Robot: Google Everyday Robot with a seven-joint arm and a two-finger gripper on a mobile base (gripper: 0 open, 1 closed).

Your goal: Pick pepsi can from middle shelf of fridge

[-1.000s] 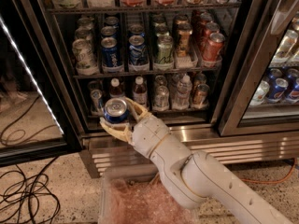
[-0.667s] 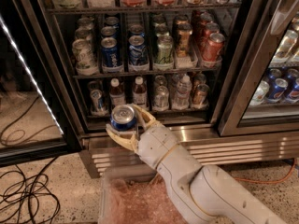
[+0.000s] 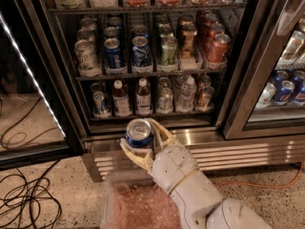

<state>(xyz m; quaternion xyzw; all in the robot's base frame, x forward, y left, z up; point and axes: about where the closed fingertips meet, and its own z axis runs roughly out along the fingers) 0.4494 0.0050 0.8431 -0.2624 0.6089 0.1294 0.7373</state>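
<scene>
1. Gripper (image 3: 141, 141), at the end of a white arm (image 3: 190, 190) reaching up from the bottom edge, sits low in the centre of the view. We see its two tan fingers (image 3: 162, 131) clenched on the pepsi can (image 3: 138, 129), one on either side.
2. At far left we see an open glass door edged by a strip of white lights (image 3: 33, 75), with black cables (image 3: 24, 199) looped on the speckled floor beneath it.
3. Moving right, we reach the fridge (image 3: 238, 56), its dark racks exposed. The middle shelf (image 3: 143, 74) carries rows of cans: a pale can (image 3: 86, 54) at its left end, then blue cans (image 3: 113, 51), a green can (image 3: 168, 49) and a red can (image 3: 218, 46) at its right end.
4. Below that shelf stand small bottles (image 3: 143, 97). The held can is lower again, outside the cabinet, just in front of the ribbed steel grille (image 3: 238, 154) and upright with its silver top facing us.
5. Further right we see a closed glass door (image 3: 257, 80) with more cans behind it, and an orange cable (image 3: 267, 185) on the floor.
6. We judge the pick essentially done: the can is off the shelf and gripped. What is left, at most, is to carry it clear and keep it secure.
</scene>
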